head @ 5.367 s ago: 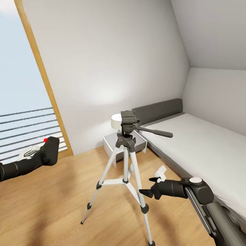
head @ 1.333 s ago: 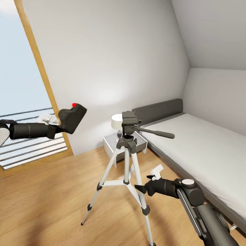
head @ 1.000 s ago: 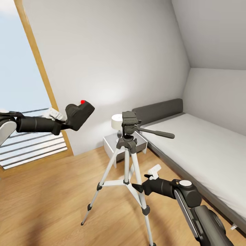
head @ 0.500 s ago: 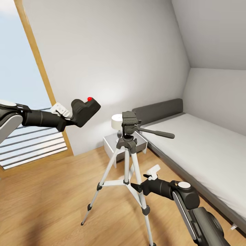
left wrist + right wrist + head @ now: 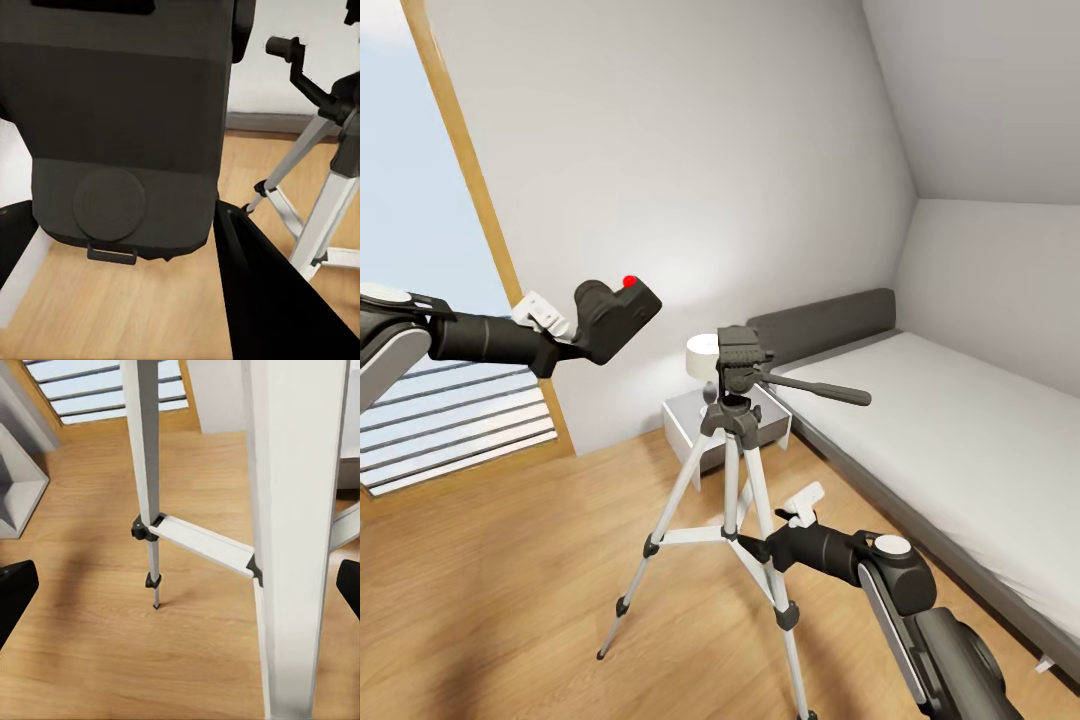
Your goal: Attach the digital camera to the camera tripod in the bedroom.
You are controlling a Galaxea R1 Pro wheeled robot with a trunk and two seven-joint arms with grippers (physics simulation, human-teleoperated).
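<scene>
Left gripper (image 5: 565, 330) clenched on the digital camera (image 5: 616, 314), held aloft up and to the left of the camera tripod (image 5: 732, 450) head, well apart from it; red button (image 5: 628, 281) on top, fingers largely hidden behind the body. Camera underside (image 5: 127, 127) blocking most of the left wrist view, tripod's small crank and legs plainly visible beyond. Right gripper (image 5: 772, 543) spread wide around a near tripod leg (image 5: 296, 532), fingertips (image 5: 15, 592) cut off at both edges, contact impossible to tell. Bed (image 5: 950, 420) and nightstand (image 5: 685, 420) behind, partly masked by the tripod
</scene>
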